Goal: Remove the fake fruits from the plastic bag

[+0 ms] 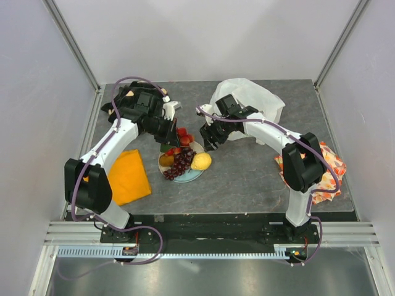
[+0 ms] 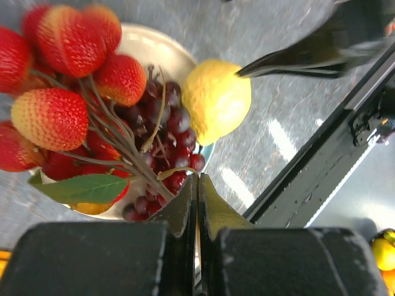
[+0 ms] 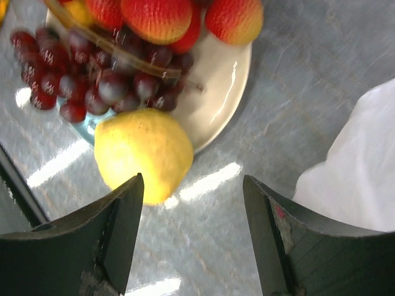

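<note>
A pale plate [image 1: 192,175] holds a red berry cluster [image 1: 183,137], a dark grape bunch [image 1: 181,162] and a yellow lemon [image 1: 201,161]. In the left wrist view the berries [image 2: 68,68] fill the upper left. The grapes [image 2: 170,129] and the lemon [image 2: 216,102] lie on the plate [image 2: 148,46]. My left gripper [image 1: 168,143] [image 2: 198,179] is shut just over the plate's edge, with the berry stems between its jaws. My right gripper [image 1: 210,140] [image 3: 192,185] hangs open and empty over bare table beside the lemon [image 3: 142,154]. The white plastic bag [image 1: 253,98] [image 3: 358,166] lies behind it.
An orange cloth [image 1: 128,176] lies at the front left. A fruit-patterned cloth [image 1: 327,169] sits under the right arm at the table's right edge. An orange-yellow piece [image 1: 165,161] lies on the plate's left side. The black base rail [image 2: 308,166] runs along the near edge.
</note>
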`<action>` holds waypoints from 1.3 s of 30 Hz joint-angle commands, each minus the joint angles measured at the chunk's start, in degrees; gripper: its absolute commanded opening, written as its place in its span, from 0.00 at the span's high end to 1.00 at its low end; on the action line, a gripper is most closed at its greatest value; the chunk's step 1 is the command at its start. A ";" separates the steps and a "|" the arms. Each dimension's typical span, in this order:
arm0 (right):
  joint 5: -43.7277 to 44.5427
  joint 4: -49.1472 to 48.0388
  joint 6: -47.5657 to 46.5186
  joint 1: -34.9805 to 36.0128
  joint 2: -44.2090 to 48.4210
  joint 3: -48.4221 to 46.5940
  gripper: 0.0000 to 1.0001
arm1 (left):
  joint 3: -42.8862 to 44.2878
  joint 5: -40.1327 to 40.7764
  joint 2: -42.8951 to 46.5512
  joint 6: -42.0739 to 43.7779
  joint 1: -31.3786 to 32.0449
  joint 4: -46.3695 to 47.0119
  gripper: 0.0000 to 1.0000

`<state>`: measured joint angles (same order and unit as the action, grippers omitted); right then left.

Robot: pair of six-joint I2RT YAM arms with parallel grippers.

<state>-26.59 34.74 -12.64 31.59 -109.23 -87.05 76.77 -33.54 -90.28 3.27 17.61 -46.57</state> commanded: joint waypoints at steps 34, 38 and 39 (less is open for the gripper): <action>-4.61 5.60 -4.93 -0.31 2.53 -0.93 0.24 | 1.97 0.48 3.36 1.21 0.24 0.60 0.23; -4.70 5.69 -4.76 -0.31 2.44 -1.02 0.24 | 7.32 6.98 1.87 5.95 -0.20 -0.01 0.21; -4.79 5.69 -4.93 -0.31 2.44 -1.02 0.24 | 8.73 8.13 1.25 7.35 -0.38 -0.54 0.21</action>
<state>-29.76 40.42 -16.91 31.59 -106.63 -85.67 78.39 -31.22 -88.75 4.23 17.69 -47.09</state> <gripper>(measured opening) 0.761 0.785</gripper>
